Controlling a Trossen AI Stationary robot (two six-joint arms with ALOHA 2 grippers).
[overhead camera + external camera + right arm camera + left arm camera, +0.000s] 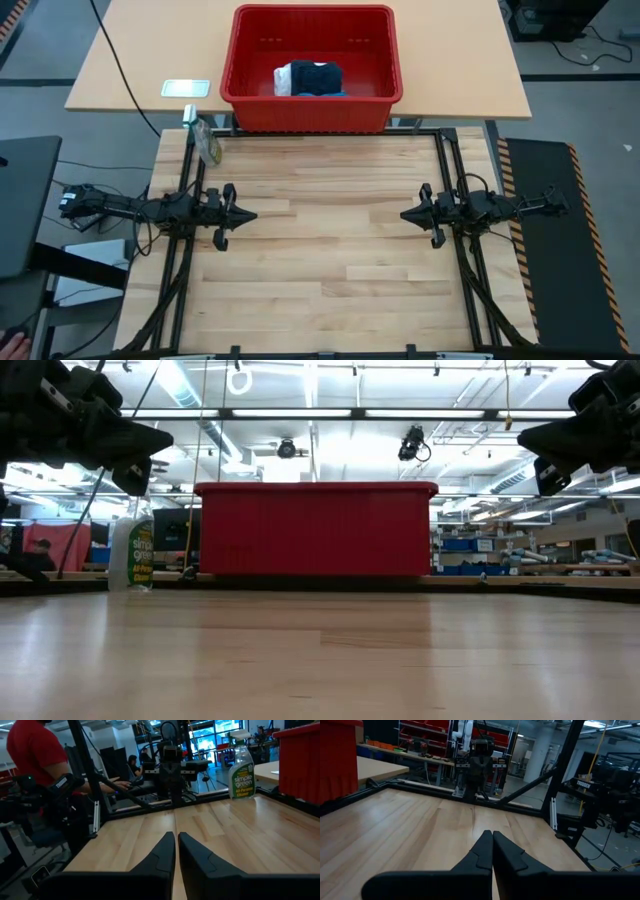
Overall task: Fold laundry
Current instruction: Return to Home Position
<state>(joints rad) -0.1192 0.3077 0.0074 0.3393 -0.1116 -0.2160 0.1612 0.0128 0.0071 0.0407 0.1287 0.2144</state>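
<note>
The laundry point(312, 80), a small pile of dark navy, bright blue and white cloth, lies on the floor of a red plastic basket point(250, 60) on the far table behind the wooden worktop. My left gripper point(252, 215) hovers shut at the worktop's left edge, pointing level toward the right. My right gripper point(404, 215) hovers shut at the right edge, pointing level toward the left. Each wrist view shows its own fingertips, left point(492, 836) and right point(176, 837), closed together with nothing between them. The low view shows only the basket's front wall point(316, 530).
A spray bottle point(205, 140) stands at the worktop's far left corner, beside the black frame rail point(190, 160). A person in a red shirt point(37, 750) stands beyond the table's left side. The bare wooden worktop point(320, 250) stretches between the two grippers.
</note>
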